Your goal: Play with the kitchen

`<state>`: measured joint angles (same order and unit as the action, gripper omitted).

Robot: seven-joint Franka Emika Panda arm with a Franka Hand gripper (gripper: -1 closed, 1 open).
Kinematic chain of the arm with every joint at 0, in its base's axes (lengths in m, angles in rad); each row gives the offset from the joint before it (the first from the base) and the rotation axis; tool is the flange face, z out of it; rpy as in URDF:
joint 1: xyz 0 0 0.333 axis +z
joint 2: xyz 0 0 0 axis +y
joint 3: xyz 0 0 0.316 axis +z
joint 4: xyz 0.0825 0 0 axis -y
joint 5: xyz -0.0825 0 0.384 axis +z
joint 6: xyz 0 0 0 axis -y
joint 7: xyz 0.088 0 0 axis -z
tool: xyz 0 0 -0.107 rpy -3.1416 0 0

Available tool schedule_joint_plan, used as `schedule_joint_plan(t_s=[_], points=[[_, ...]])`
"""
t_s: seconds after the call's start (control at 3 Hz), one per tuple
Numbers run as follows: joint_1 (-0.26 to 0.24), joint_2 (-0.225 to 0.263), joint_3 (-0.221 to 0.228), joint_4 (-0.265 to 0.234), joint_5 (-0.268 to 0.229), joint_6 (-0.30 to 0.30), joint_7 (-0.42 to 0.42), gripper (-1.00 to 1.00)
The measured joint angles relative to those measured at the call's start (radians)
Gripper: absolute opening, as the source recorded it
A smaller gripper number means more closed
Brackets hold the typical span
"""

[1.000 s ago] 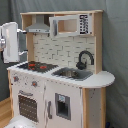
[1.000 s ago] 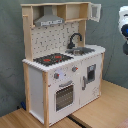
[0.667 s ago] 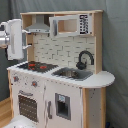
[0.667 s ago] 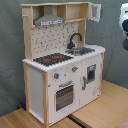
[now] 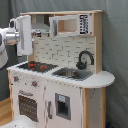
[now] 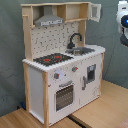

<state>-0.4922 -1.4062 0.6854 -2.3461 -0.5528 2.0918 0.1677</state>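
Claw [image 5: 23,50] hangs at the first exterior view's left, above and beside the stovetop [image 5: 37,66], apart from everything. Can't tell whether it's spread or pressed together; from here I only see the white housing and the dark fingertips. In the second exterior view only a bit of my arm [image 6: 123,20] shows at the upper right corner.

Kitchen [image 5: 60,75] stands upright in the middle of both exterior views, on a wood floor [image 6: 100,112] against a grey curtain.

Step in hand, my guess: come in toward the microwave door's handle. To do it well:
- stay level above the counter, keep clear of the hood [image 5: 42,24] above and the side post
- go slow; the unit looks light and could shift if I push sideways
- approach the handle square-on, not at an angle

Count:
- red burners: two
- faucet [image 5: 85,59]: one, black, arched
- sink [image 5: 71,73]: one
- knobs on front: two that I can make out
- oven door [image 6: 65,95]: one
- tile-patterned back: one
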Motion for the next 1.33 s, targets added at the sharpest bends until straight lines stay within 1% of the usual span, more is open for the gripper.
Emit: schedule_joint_plan(t_s=[0.33, 0.67, 1.0, 1.33], points=[[-0.043, 0.005, -0.042, -0.002, 0.000, 0.084, -0.005, -1.00], [-0.080, 0.009, -0.091, -0.014, 0.000, 0.178, -0.009, -1.00], [-0.098, 0.025, -0.111, -0.048, 0.000, 0.277, 0.001, -1.00], [-0.121, 0.051, -0.111, -0.081, 0.000, 0.369, 0.012, -1.00]])
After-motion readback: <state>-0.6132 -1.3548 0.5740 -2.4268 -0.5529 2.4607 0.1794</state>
